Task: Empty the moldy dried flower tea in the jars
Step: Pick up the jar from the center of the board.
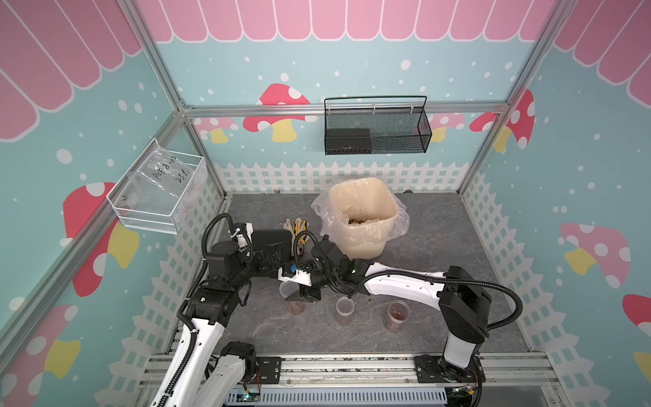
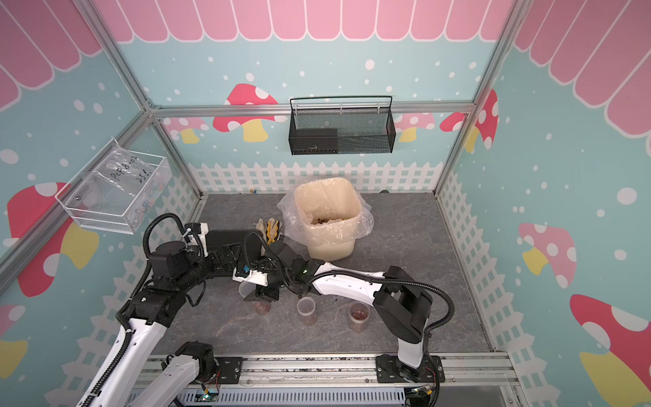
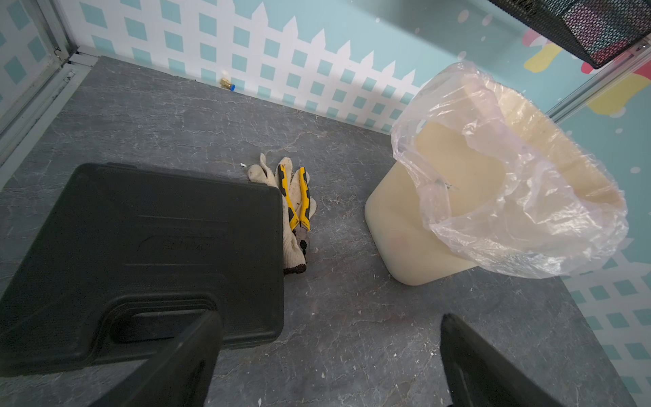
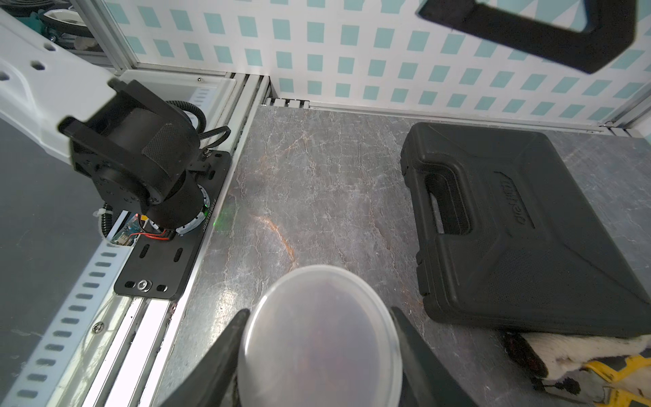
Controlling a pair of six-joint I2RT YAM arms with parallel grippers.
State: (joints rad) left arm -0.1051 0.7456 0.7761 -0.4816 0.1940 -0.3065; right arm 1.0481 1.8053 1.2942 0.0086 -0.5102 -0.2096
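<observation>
Three clear jars stand in a row near the table's front. The left jar (image 1: 294,304) (image 4: 320,334) has a translucent lid, and my right gripper (image 1: 306,296) (image 4: 320,312) is shut on it, a finger pressed against each side of the lid. Reddish dried flower tea shows dimly through that lid. The middle jar (image 1: 344,310) and the right jar (image 1: 398,315) stand free, with tea (image 1: 397,313) in the right one. My left gripper (image 3: 329,315) is open with nothing between its fingers, high over the table beside the black case (image 3: 141,246).
A cream bin (image 1: 387,211) with a clear bag liner stands at the back middle, with brown bits inside. Yellow-handled pliers (image 3: 296,201) lie on a glove (image 3: 297,253) between case and bin. Mesh baskets hang on the back and left walls.
</observation>
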